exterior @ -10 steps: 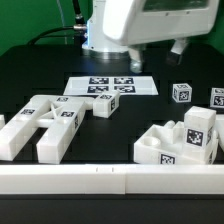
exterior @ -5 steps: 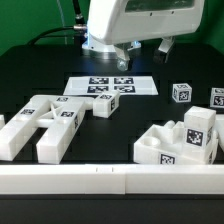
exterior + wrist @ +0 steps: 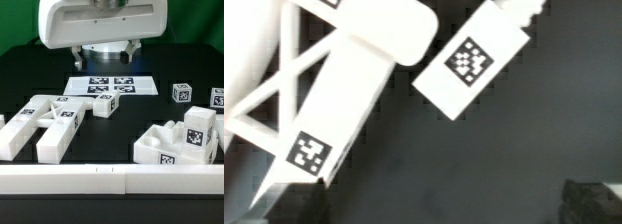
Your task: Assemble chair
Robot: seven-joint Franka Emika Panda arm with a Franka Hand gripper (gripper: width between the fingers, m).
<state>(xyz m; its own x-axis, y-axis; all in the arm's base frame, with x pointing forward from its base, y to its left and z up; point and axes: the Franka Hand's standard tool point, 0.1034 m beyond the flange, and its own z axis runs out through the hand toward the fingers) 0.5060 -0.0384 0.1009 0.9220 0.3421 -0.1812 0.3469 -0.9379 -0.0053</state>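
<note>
Exterior view, item one: the arm (image 3: 100, 25), which has swung from the exterior view's right across to hang over the marker board (image 3: 112, 86), its white housing now filling the upper middle of the picture. Jaws: spread wide, nothing between them (the wrist view shows only parts lying below). Item two: slotted panel (image 3: 50, 122), ladder-shaped, flat on the table (image 3: 150, 115) toward the exterior view's left, unmoved. Item three: short bar (image 3: 103, 106), tagged, just beside the panel's far end and touching the edge of the marker board or very near it. Item four: blocky cluster (image 3: 180, 142) of chair pieces, well apart at the exterior view's right, unmoved. Item five: two small tagged cubes (image 3: 181, 93), far right, chair nuts. Wrist view entry: the slotted panel (image 3: 331, 90) and the bar (image 3: 473, 60) lie side by side under the camera. Assessment: the shift puts the arm above the left-hand pieces, so a pick of the panel or bar seems to be the step in hand; only one leg is joined to the seat so far and assembly looks barely begun.
</note>
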